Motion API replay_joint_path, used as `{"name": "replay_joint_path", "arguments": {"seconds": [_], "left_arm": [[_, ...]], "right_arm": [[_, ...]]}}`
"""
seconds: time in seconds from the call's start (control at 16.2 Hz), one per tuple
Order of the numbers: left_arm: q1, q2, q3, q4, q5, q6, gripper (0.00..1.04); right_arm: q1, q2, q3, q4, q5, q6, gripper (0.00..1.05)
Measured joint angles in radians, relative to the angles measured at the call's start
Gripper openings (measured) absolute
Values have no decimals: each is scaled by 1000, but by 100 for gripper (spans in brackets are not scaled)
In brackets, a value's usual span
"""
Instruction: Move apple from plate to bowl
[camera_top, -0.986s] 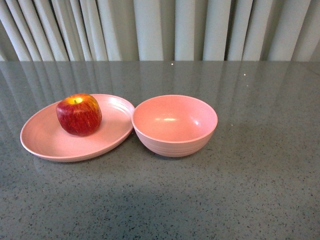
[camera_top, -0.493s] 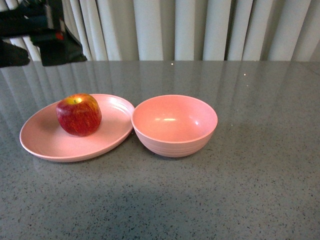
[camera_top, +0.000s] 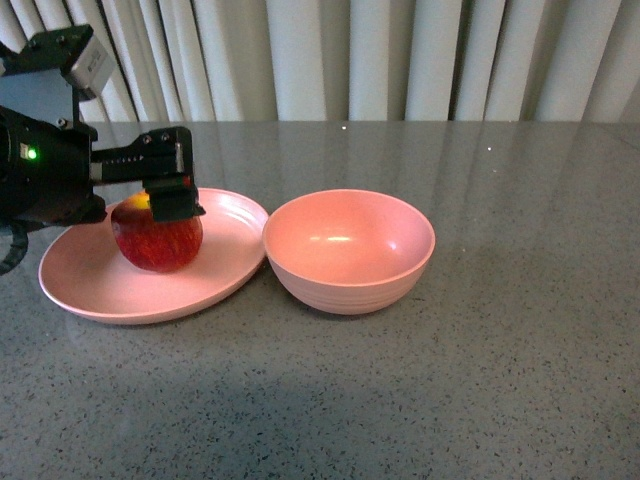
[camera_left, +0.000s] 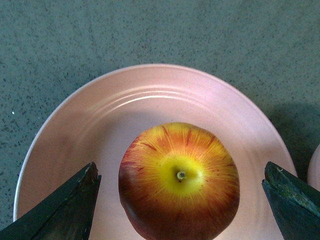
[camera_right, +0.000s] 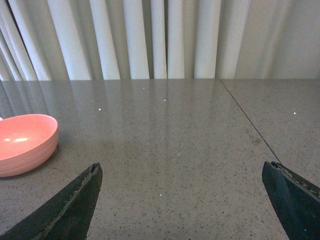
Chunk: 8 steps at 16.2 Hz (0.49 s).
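far left, l gripper (camera_left: 180, 172) hangs over the apple (camera_top: 157, 238), jaws spread wide w/ 1 finger each side of the fruit, clear of its skin in the wrist view. apple sits stem-up on the pink plate (camera_top: 90, 285). the bowl (camera_top: 350, 295) stands just right of the plate, rims touching or nearly so. r gripper (camera_right: 181, 170) is also wide apart, gripping nothing, above grey table (camera_right: 190, 135), w/ the bowl off to 1 side. pale curtain (camera_top: 400, 60) behind.
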Motion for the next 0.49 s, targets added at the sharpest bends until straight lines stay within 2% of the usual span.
{"name": "replay_joint_path", "arguments": {"seconds": [0.49], "left_arm": [[-12,120,47,-32,-17,-6,98]], "right_arm": [[0,0,0,0,0,0,98]]}}
